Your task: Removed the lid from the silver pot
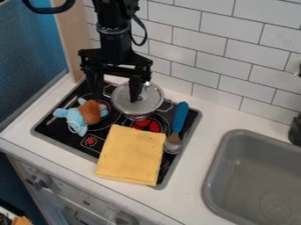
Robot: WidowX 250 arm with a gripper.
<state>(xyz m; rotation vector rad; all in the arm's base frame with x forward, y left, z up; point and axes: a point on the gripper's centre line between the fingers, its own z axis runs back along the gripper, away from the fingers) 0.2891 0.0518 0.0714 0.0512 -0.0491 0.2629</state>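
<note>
One round, silver-rimmed lid, seated on the silver metal pot at one o'clock of the black stovetop. One black two-finger claw, fingers spread wide, one over the lid, the other towards nine o'clock. Removal, as judged: none completed; outstanding, grasping, lifting clear and setting aside.

No readable text, no legible numbers or signs
</note>
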